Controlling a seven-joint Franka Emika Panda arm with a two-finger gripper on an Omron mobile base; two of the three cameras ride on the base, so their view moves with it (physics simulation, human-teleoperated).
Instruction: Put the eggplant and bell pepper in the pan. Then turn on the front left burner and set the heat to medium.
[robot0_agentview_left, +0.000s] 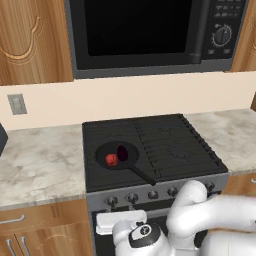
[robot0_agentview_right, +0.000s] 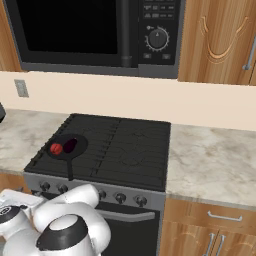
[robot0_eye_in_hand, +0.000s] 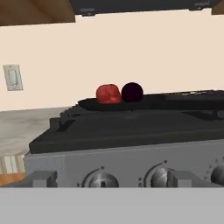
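This is a kitchen with brown wood cabinets (robot0_agentview_left: 30, 40) and a black microwave (robot0_agentview_left: 150, 35) up on the wall. A dark stove (robot0_agentview_left: 150, 145) sits between two speckled stone counters (robot0_agentview_left: 40, 165). A small light switch (robot0_agentview_left: 17, 104) is on the cream wall.

The pan (robot0_agentview_left: 118, 155) sits on the front left burner (robot0_agentview_left: 100, 172), near the left side of the cooktop. Its long handle (robot0_agentview_left: 142, 175) points toward the front of the stove. The bell pepper (robot0_agentview_left: 111, 159) and the eggplant (robot0_agentview_left: 122, 152) both lie inside the pan, right next to each other. From the hand view, the red bell pepper (robot0_eye_in_hand: 107, 94) is just left of the dark eggplant (robot0_eye_in_hand: 132, 92), and they look like they touch.

A row of round silver knobs (robot0_agentview_left: 152, 194) runs along the front of the stove. The gripper (robot0_eye_in_hand: 109, 179) is low down in front of the stove, facing the knobs. Its two grey fingertips (robot0_eye_in_hand: 41, 178) stand far apart, so it is open and holds nothing. Two knobs sit between the fingertips, but I cannot tell if the hand touches them.
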